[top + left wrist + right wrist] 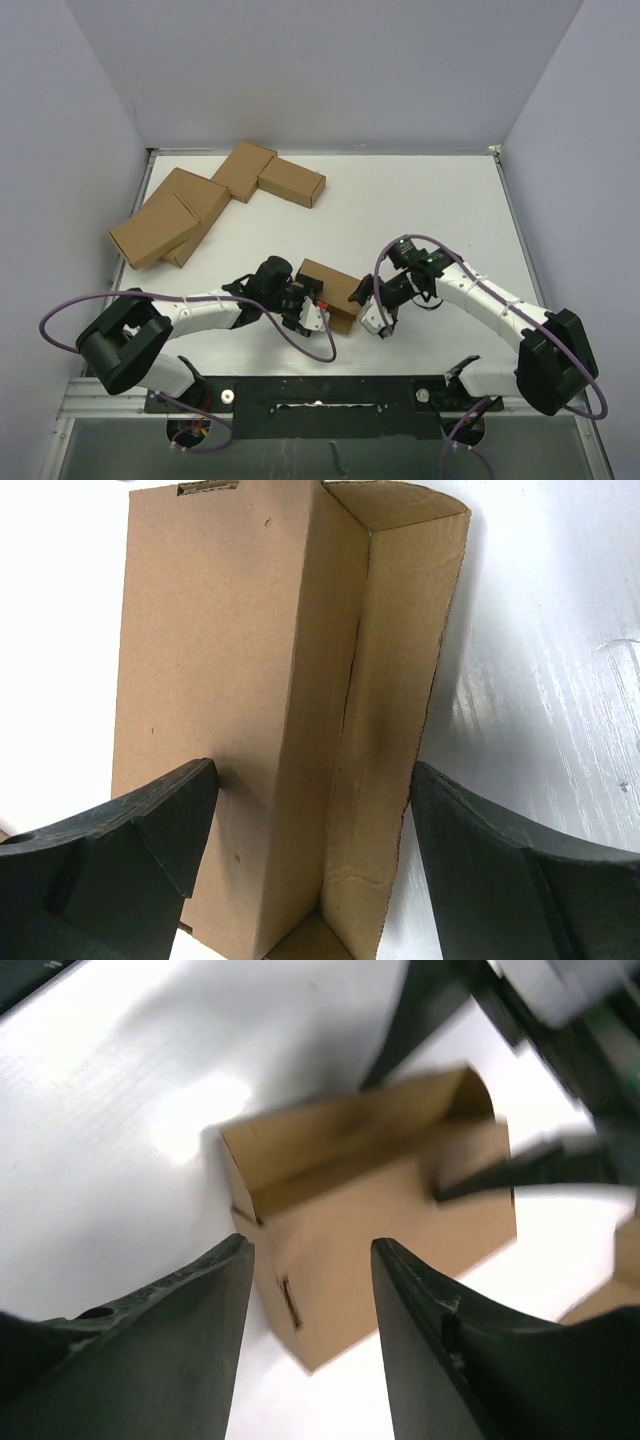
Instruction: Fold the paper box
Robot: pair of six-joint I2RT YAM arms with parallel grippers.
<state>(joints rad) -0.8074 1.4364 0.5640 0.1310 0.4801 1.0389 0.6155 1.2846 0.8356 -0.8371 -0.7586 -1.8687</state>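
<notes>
The paper box (327,281) is a small brown carton lying on the white table near its front, between my two grippers. In the left wrist view the box (220,660) runs away from the camera, with one long flap (400,680) standing open on its right side. My left gripper (312,312) is open, its fingers (150,830) straddling the near end of the box and the flap. My right gripper (378,322) is open and empty, just right of the box. The right wrist view is blurred and shows the box (390,1220) beyond the fingers (180,1340).
Several other brown cartons (200,205) lie in a cluster at the back left of the table (430,200). Grey walls close in the table on the left, back and right. The arm bases stand at the near edge.
</notes>
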